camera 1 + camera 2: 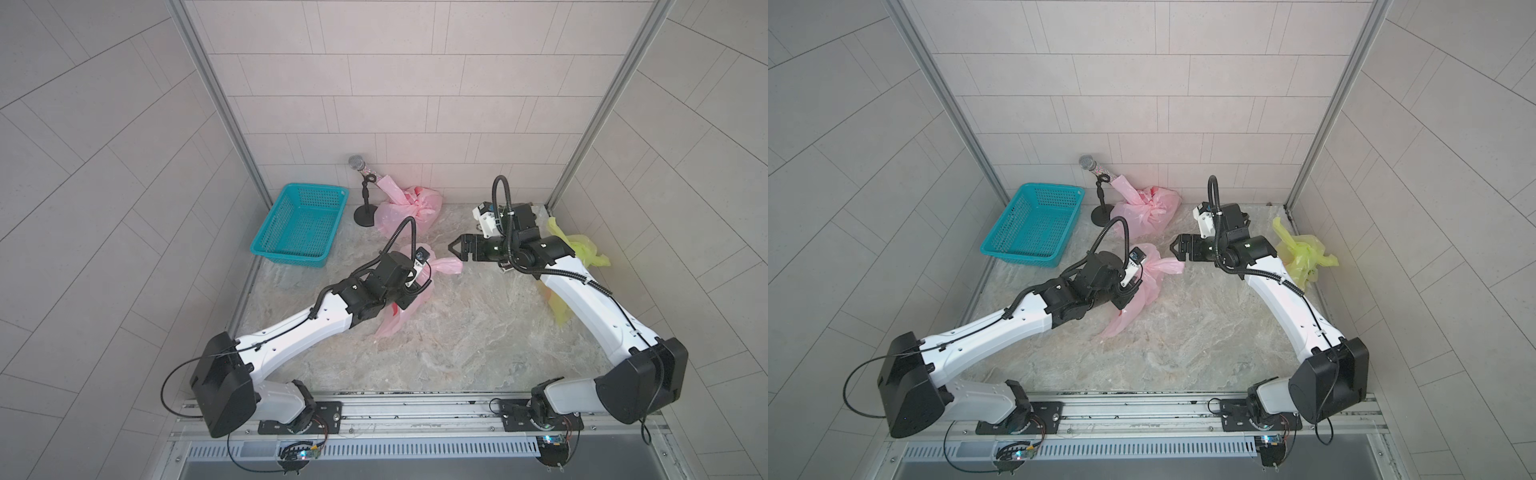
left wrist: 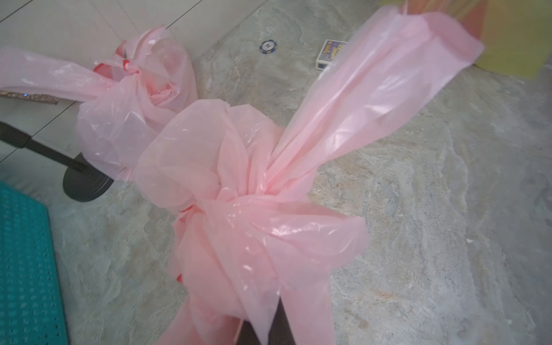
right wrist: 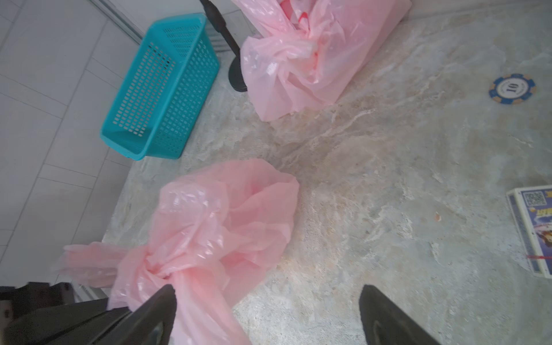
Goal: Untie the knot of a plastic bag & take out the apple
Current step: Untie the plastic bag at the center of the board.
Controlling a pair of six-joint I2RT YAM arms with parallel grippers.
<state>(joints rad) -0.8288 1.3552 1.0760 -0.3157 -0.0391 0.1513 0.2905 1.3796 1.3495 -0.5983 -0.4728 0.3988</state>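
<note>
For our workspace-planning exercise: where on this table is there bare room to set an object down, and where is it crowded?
Bare: the wide stretch of table between near pink bag and front rail. Crowded: the back edge, with teal basket, microphone stand and far pink bag; yellow bag on the right.

The pink plastic bag [image 3: 233, 209] is found slumped around the middle of the tabletop [image 1: 457, 340], thin and kinda see-through, its knot [image 2: 239, 200] still cinched tight, one long tail [image 2: 373, 89] drawn out sideways, and the apple can't be made out through the crumpled film.
</note>
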